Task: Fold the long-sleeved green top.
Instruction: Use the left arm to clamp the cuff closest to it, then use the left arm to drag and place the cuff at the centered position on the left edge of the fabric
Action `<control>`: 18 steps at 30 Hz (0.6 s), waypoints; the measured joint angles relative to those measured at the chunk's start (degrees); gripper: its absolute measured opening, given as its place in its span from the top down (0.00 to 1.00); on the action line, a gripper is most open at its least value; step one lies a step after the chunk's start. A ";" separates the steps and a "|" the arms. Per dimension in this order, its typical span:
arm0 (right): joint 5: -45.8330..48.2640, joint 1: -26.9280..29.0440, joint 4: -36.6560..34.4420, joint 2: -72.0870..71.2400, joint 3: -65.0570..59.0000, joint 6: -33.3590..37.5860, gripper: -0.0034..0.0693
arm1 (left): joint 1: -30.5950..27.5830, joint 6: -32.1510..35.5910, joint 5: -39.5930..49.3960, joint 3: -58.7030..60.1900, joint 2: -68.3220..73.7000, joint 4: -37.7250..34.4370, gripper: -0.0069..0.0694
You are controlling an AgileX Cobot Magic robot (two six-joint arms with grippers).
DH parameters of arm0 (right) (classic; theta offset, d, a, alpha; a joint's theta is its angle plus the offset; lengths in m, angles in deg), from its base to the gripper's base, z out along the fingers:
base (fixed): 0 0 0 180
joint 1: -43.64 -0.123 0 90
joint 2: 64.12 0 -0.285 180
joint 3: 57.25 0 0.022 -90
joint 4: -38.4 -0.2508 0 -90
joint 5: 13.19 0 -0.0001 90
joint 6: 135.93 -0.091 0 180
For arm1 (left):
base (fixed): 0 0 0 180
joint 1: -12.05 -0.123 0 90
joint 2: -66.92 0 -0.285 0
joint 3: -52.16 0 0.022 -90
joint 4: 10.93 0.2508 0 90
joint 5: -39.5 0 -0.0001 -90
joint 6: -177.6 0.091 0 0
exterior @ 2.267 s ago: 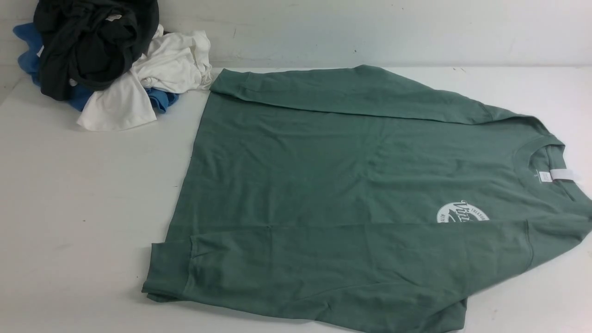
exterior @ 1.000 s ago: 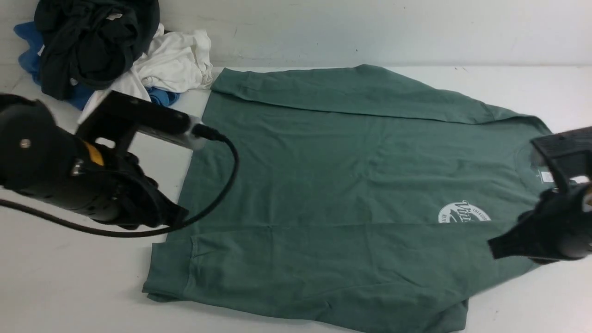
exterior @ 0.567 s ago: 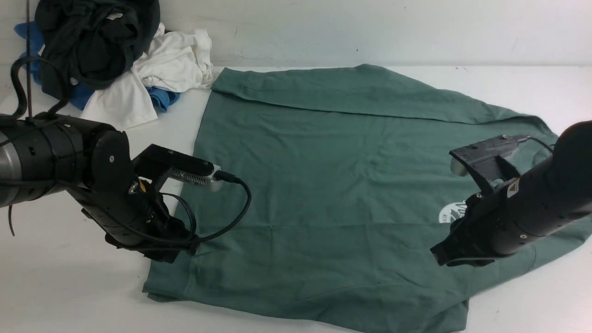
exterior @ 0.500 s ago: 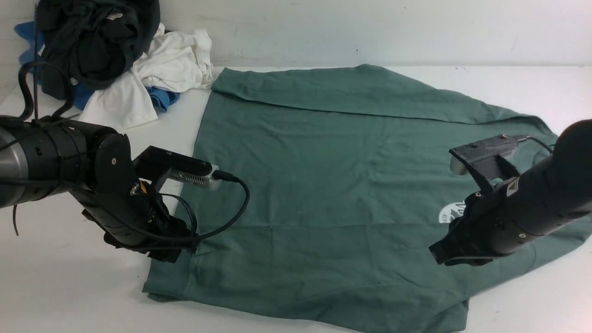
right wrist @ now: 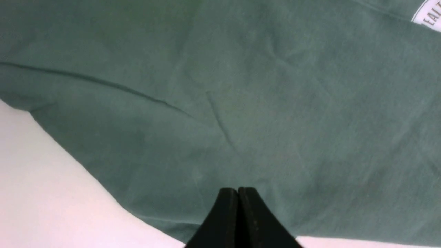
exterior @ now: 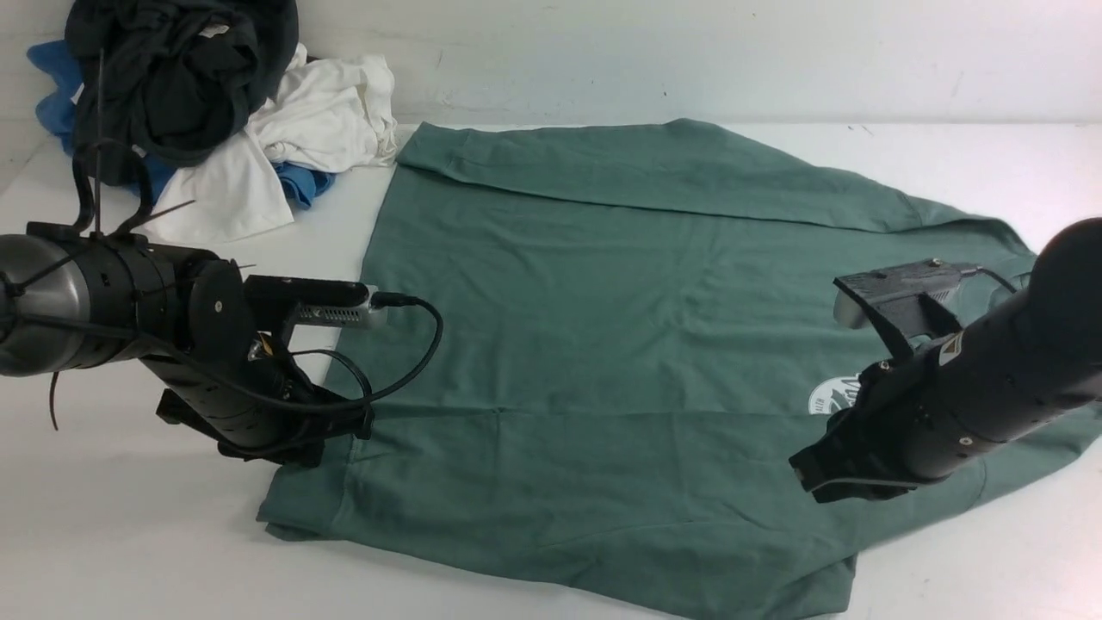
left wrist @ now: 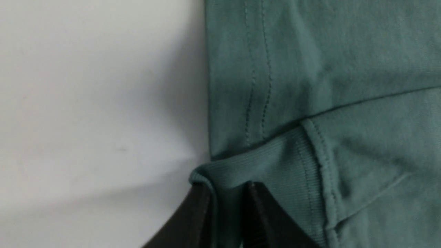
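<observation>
1. Far left, back corner of the table (exterior: 103,534) — one heap of clothes. One black garment (exterior: 172,77) on top, one white garment (exterior: 301,120) to its right, blue fabric (exterior: 301,185) showing at two spots underneath. I can't tell if that's one blue piece or two.
2. Left gripper (left wrist: 227,187) is clamped on the ribbed cuff (left wrist: 272,162) at the top's left edge, with a pinch of cuff bunched between its two black fingers (left wrist: 262,213).
3. One green long-sleeved top (exterior: 603,301), spread flat mid-table, hem left, neck right. Two sleeves, both folded in along the body, one along the far edge and one along the near edge.
4. One round white logo (exterior: 828,398) on the chest, right of centre, partly hidden by my right arm (exterior: 990,379). In the front view it's too small to read; the right wrist view gives only "EALT" at the rim.
5. Right gripper (right wrist: 237,192) — tips pressed together, nothing between them, over the near sleeve (exterior: 603,482). It's not touching the fabric.
</observation>
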 joint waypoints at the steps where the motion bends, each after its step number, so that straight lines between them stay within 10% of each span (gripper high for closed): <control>1: 0.00 0.00 0.00 0.00 0.00 0.00 0.97 | 0.00 0.00 0.10 0.01 0.00 0.00 0.81; 18: 1.62 0.00 0.00 0.00 0.00 6.59 0.97 | -0.02 3.56 16.63 -4.58 -13.27 -1.51 0.87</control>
